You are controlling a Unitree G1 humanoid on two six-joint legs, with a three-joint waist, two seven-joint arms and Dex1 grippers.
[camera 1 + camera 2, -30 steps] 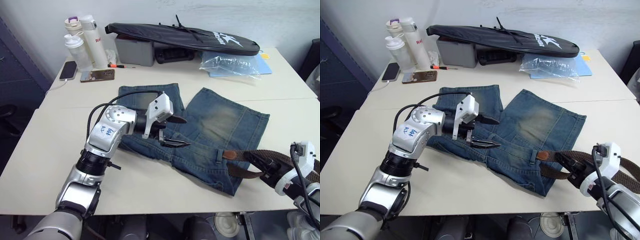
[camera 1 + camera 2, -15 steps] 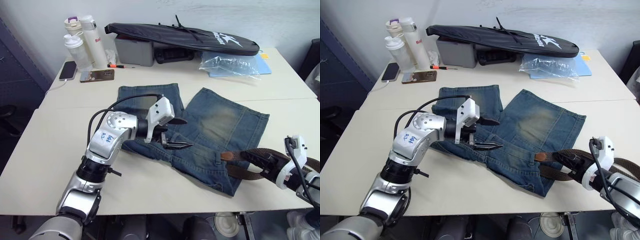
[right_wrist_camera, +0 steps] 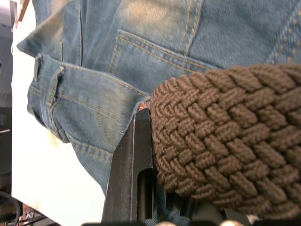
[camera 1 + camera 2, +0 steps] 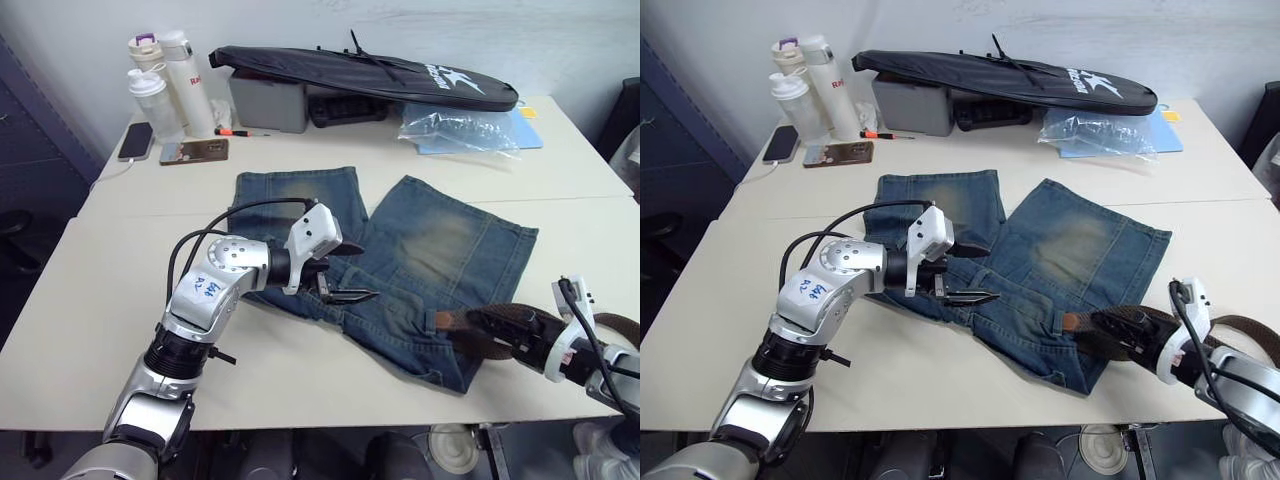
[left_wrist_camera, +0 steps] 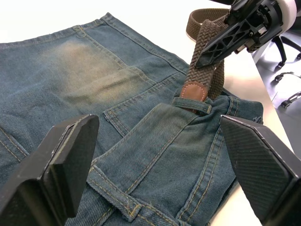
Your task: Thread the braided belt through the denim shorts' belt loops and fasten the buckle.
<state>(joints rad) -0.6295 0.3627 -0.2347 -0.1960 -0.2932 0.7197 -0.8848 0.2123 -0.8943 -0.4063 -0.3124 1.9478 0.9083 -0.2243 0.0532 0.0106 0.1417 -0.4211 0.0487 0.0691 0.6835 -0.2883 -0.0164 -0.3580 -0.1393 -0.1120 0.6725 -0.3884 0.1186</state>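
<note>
The right gripper (image 4: 490,328), pinching the belt (image 5: 203,57), has pushed its leather tip under a loop (image 5: 191,104) at lower right; threading has begun. The left gripper (image 4: 345,272) hovers, fingers spread, over the shorts (image 4: 440,240).

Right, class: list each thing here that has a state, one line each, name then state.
braided belt: leather tip pushed under one belt loop, held by the right pincer
belt loop: belt tip under it
denim shorts: lying flat on the table
left pincer: open, above the shorts
right pincer: shut on the belt
</note>
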